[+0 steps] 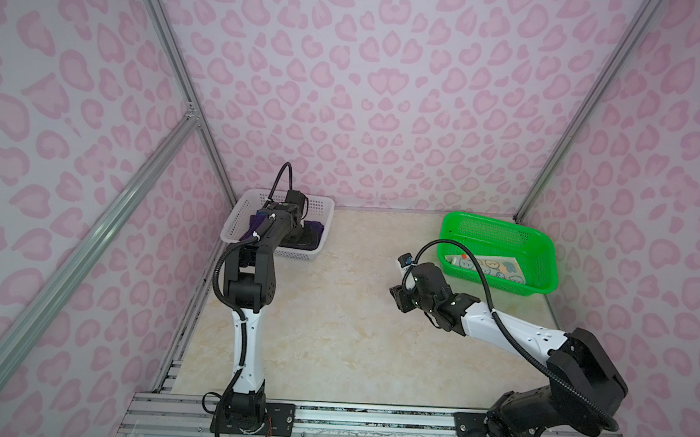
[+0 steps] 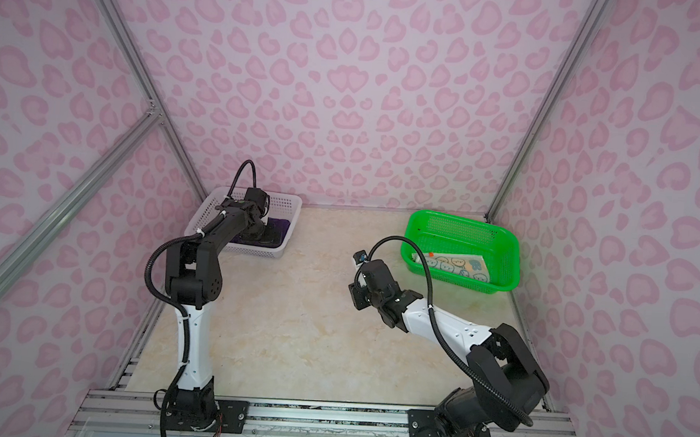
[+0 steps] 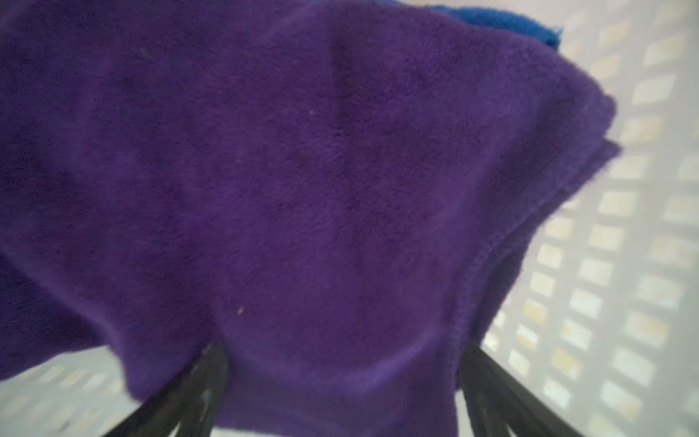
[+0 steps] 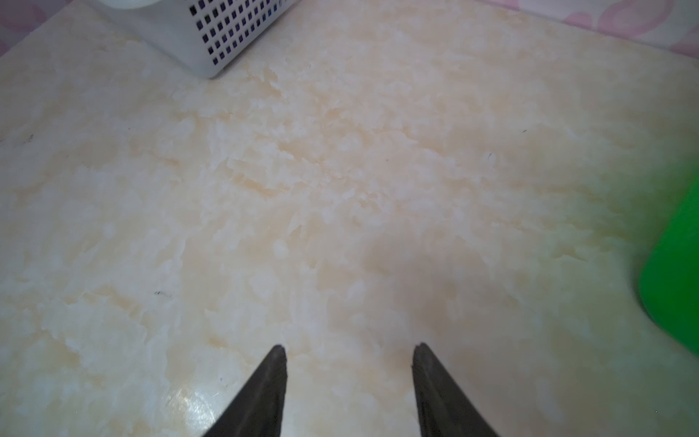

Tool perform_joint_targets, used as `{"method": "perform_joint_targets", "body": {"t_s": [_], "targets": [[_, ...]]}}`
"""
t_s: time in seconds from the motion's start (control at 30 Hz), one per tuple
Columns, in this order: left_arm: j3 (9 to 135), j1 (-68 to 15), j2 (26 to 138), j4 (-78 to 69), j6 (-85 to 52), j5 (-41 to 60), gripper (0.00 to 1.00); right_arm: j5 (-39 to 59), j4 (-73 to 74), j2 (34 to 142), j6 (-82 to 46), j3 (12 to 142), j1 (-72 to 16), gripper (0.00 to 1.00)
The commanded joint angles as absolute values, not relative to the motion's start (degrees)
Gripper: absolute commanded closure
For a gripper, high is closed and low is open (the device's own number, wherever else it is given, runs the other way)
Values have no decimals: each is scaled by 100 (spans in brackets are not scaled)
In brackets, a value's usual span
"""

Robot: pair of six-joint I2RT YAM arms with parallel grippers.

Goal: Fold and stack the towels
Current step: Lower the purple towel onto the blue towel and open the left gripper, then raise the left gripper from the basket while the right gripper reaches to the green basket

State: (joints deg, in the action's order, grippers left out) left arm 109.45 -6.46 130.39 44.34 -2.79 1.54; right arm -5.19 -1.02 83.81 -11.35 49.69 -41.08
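Right now your left fingers (image 3: 196, 389) stand spread wide inside the white basket (image 1: 240, 217), down on the purple towel (image 3: 302, 189). In the left wrist view a rounded fold of that towel bulges between the two fingers and hides their tips, so you cannot tell whether they dig into the cloth or only rest against it. A corner of the blue towel (image 3: 491, 19) peeks out from behind the purple one, near the basket's perforated wall. In both top views your left arm covers most of that basket, and only dark patches of purple cloth show beside it.

Your right fingers (image 4: 261, 393) are parted with nothing between them, hanging over the bare marbled surface (image 4: 340, 189). In both top views they sit between the two baskets, nearer the green basket (image 1: 501, 233) and outside its wall. The rabbit towel (image 1: 499, 272) lies folded flat on the floor of that green basket, apart from your right fingers and untouched by them.
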Motion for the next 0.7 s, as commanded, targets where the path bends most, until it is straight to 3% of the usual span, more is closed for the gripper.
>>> {"method": "perform_joint_targets", "body": {"t_s": [0.0, 0.67], "targets": [[10555, -643, 10184, 3688, -492, 218, 2, -621, -327, 8324, -903, 5090, -4022, 45], [10193, -644, 10088, 3661, -393, 182, 2, -723, -509, 8232, -686, 5656, -3026, 44]]}}
